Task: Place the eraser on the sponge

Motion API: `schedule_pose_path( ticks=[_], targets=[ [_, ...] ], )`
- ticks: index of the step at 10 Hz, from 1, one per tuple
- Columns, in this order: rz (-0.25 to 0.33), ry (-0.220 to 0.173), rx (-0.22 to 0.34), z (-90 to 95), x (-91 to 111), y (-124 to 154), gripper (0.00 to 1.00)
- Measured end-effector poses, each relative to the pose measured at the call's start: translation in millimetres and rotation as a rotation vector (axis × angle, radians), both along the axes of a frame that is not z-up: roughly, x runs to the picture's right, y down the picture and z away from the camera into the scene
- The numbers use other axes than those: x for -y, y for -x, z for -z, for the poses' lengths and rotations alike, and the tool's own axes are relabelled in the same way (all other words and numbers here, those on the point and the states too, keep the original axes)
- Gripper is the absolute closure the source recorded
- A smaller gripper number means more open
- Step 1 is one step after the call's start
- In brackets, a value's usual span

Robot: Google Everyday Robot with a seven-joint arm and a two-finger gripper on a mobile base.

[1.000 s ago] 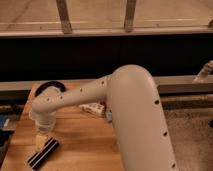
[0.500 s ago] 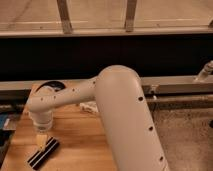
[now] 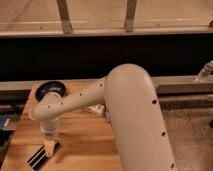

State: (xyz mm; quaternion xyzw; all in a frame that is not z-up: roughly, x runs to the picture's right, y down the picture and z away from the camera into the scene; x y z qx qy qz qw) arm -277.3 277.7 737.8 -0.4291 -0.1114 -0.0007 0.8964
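Observation:
The eraser (image 3: 38, 156), a flat black bar with pale stripes, lies on the wooden table (image 3: 85, 140) near its front left corner. My gripper (image 3: 50, 146) points straight down at the eraser's upper right end, touching it or just above it; I cannot tell which. The sponge is out of view, or hidden behind my arm.
A dark round plate (image 3: 51, 89) sits at the table's back left corner. A white labelled tube (image 3: 95, 109) lies mid-table, partly behind my arm (image 3: 130, 110), which covers the right half. Something bluish (image 3: 4, 122) lies beyond the table's left edge. A dark wall and rail run behind.
The gripper has come down toward the eraser's upper end. The arm's large link has shifted slightly. The eraser has stayed in place.

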Motion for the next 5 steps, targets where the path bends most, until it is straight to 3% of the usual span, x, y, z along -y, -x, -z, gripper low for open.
schedule_pose_path(
  ticks=[5],
  targets=[
    [-0.018,-0.038,-0.044,-11.4,-13.9,9.5,0.2]
  ],
)
